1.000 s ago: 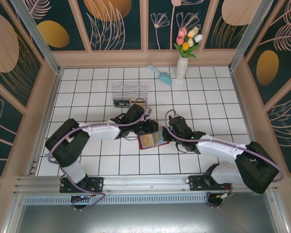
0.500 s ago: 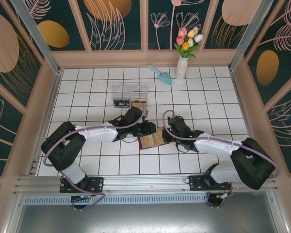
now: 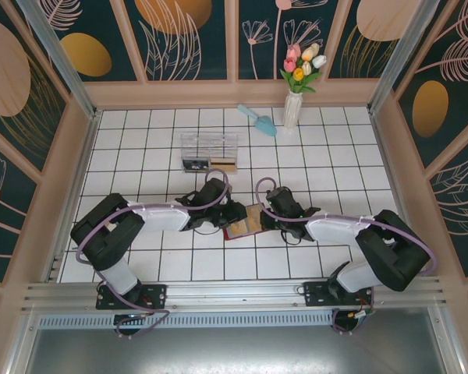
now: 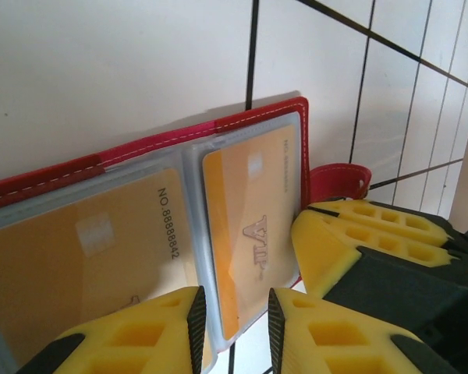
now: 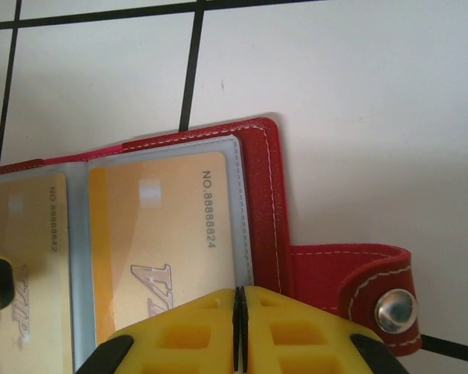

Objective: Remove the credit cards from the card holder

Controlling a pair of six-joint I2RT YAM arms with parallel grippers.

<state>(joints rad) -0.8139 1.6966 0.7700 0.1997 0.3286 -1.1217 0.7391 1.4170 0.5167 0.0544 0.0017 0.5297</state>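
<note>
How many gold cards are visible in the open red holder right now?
2. One gold card sits in the clear sleeve beside the strap tab; the second gold card is in the card holder's next sleeve. More may be hidden behind.

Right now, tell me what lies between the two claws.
The open red card holder, gold credit cards in its clear sleeves, lies between the left claw and the right claw; the top external view shows it.

Top camera looks down (from behind); both wrist cameras — close — share the card holder (image 5: 262,195).
</note>
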